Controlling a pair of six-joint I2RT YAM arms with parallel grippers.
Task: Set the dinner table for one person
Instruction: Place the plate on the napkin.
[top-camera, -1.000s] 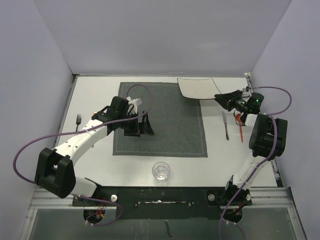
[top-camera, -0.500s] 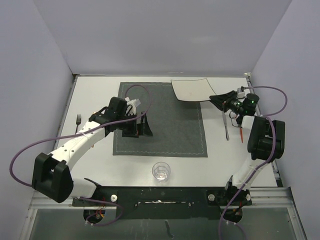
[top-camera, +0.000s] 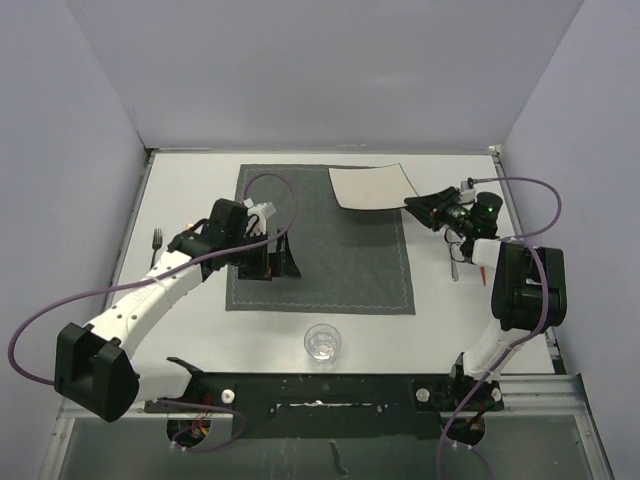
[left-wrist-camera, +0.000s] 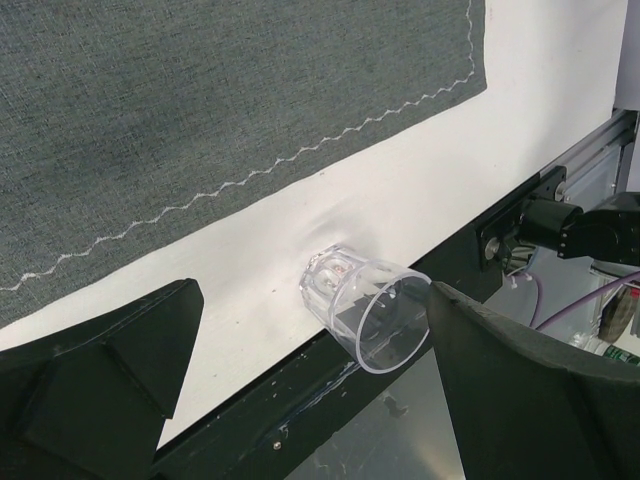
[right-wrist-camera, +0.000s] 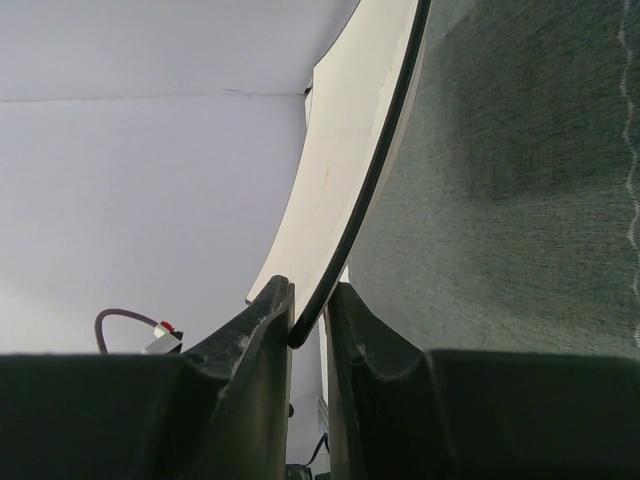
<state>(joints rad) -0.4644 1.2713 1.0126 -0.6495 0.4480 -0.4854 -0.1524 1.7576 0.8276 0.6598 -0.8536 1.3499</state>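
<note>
My right gripper (top-camera: 412, 205) is shut on the edge of the small white square plate (top-camera: 368, 186) and holds it above the far right corner of the dark grey placemat (top-camera: 318, 240). In the right wrist view the plate's rim (right-wrist-camera: 345, 170) is pinched between my fingers (right-wrist-camera: 262, 345). My left gripper (top-camera: 276, 262) is open and empty over the placemat's left part. A clear glass (top-camera: 322, 342) stands on the white dinner table (top-camera: 190, 190) near its front edge; it also shows in the left wrist view (left-wrist-camera: 362, 310). A fork (top-camera: 156, 243) lies at the left, a knife (top-camera: 451, 255) at the right.
A red-handled tool (top-camera: 484, 262) lies beside the knife at the right. Grey walls enclose the table on three sides. The arms' black base rail (top-camera: 320, 388) runs along the near edge, just in front of the glass.
My right gripper has carried the plate leftward over the placemat's far right corner. My left arm has shifted slightly left, its gripper still open.
</note>
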